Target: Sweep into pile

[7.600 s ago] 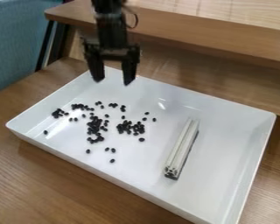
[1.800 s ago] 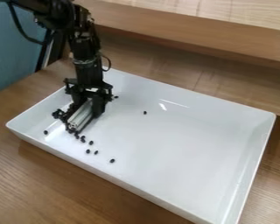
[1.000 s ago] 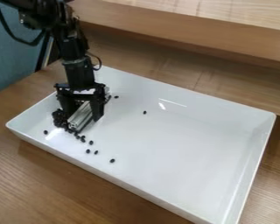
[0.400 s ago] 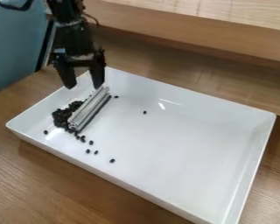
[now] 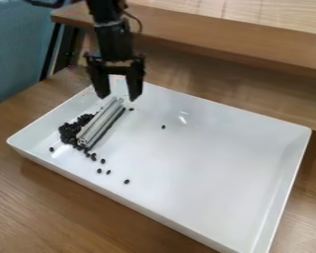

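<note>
The white tray (image 5: 213, 158) lay flat on the wooden counter (image 5: 55, 212). Since the previous views the gripper (image 5: 118, 97) had let go of the metal bar (image 5: 100, 122), risen clear of it and shifted towards the right of the view. Its jaws stood wide and empty above the bar's far end. The bar itself had not moved since its release; it rested on the tray floor in the left part of the view, slanting from far to near.

The main pile of dark beans (image 5: 71, 129) was gathered close along the bar's left side. Compared with the earliest view, where the beans were scattered in several clusters, the sweep had collected most of them. A short trail ran on from the bar's near end, and a few stragglers lay apart, including one out towards the middle (image 5: 163, 127) and one nearer the front (image 5: 126, 182).

Finding: task largely met, with strays outstanding. A further pass would call for regripping the bar; a careless lift could disturb the pile.
</note>
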You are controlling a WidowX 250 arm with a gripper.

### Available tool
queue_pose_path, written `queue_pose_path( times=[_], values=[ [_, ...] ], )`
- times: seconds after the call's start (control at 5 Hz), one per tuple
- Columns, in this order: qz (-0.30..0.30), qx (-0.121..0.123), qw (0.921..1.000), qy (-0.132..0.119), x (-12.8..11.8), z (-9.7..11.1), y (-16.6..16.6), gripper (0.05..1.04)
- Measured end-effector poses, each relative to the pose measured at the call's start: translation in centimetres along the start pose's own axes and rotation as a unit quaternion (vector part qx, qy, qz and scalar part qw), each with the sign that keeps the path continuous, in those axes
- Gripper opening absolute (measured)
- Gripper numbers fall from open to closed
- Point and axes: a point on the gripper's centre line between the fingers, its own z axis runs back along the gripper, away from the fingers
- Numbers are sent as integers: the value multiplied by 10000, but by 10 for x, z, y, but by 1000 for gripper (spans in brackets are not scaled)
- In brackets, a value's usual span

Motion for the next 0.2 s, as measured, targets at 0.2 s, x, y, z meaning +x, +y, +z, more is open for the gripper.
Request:
queue_pose_path(
  times=[0.2],
  values=[
    [-292,19,9994,-166,2,13,-20,998]
  ],
)
